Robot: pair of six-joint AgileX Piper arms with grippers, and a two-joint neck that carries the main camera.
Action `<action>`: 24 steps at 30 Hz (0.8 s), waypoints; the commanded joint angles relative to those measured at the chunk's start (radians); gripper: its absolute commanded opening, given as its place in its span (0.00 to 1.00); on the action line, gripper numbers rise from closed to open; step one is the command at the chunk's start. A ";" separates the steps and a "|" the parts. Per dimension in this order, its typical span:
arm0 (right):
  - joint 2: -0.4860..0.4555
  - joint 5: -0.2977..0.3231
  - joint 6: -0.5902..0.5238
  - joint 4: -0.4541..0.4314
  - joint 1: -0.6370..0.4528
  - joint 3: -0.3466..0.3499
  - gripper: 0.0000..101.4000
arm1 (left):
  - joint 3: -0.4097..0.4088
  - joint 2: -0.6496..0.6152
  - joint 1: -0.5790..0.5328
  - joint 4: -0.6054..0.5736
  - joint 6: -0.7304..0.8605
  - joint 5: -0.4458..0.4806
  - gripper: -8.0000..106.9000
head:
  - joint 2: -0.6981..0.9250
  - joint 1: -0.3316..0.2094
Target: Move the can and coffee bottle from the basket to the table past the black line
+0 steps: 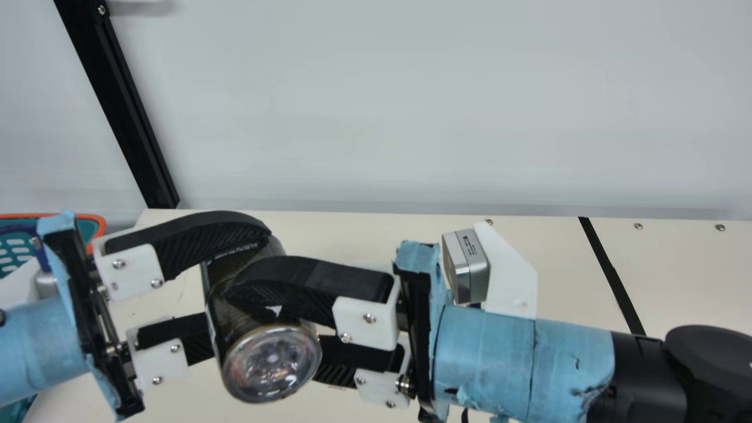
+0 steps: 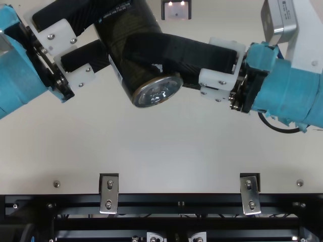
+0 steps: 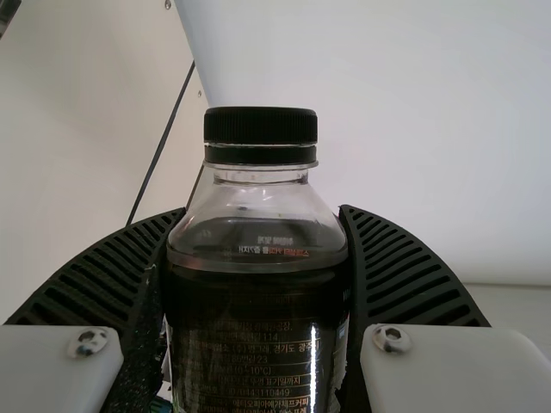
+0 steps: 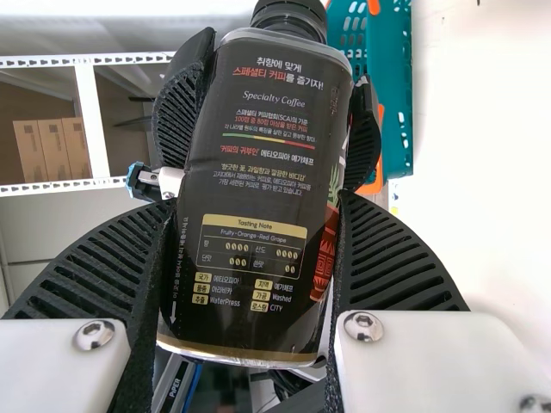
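Table: cream, its top (image 1: 529, 247) lying beneath both grippers; the bottle is hanging above it, on the basket's side of the line.
Basket: teal with an orange rim (image 1: 64, 215), sitting at the main view's left edge, behind the left arm.
Black line: a strip (image 1: 611, 273) crossing the table at the main view's right, beyond the right gripper; the far side is awaiting the bottle.
Right gripper: closed on the bottle (image 4: 254, 202), its two ribbed fingers pressing either side of the body toward the base. By judgement it is receiving; it should be squeezing evenly and keeping steady before any release.
Left gripper: closed on the bottle (image 3: 263, 208), gripping nearer the cap. Presumably it is giving; it should be opening only once the right is bearing the weight, then backing straight off so as not to be dragging the neck.
Coffee bottle: dark, labelled (image 4: 250, 172), tilting in the air between the two arms. Neither arm should be pulling or twisting while both are holding.
Base: clear and round (image 1: 273, 361), facing the main view.
Cap: black, ridged (image 3: 261, 127), topping the clear shoulder.
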 commanded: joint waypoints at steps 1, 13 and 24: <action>0.000 0.000 0.000 0.000 0.000 0.000 0.00 | 0.000 0.000 0.000 0.000 0.000 0.000 0.16 | -0.007 -0.026; 0.000 0.001 0.005 0.000 0.000 0.000 0.00 | -0.004 -0.002 0.001 0.012 -0.007 -0.002 0.85 | -0.007 -0.026; 0.000 0.020 0.001 0.025 0.000 0.000 0.00 | -0.020 -0.030 0.112 0.003 -0.070 -0.049 0.85 | -0.007 -0.026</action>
